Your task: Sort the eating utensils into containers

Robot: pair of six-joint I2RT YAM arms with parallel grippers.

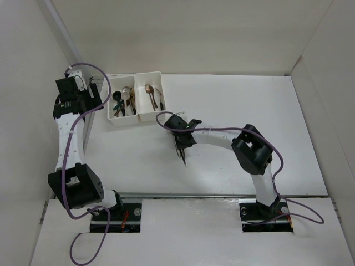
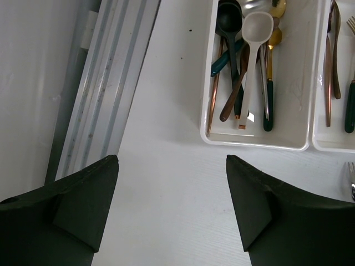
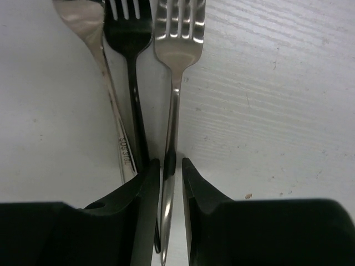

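Observation:
Two joined white containers stand at the back left; the left one [image 1: 123, 123] holds several spoons [image 2: 249, 66], the right one [image 1: 148, 117] holds a few utensils [image 2: 331, 61]. My right gripper [image 1: 182, 145] is down on the table, its jaws part open around the handle of a silver fork [image 3: 176, 83]. A black fork [image 3: 132, 66] and another silver fork [image 3: 91, 33] lie close on its left. My left gripper [image 2: 172, 166] is open and empty, hovering over bare table just short of the left container [image 2: 255, 145].
A metal rail [image 2: 105, 100] runs along the table's left edge beside the left gripper. Another fork's tines [image 2: 351, 180] show at the right edge of the left wrist view. White walls enclose the table.

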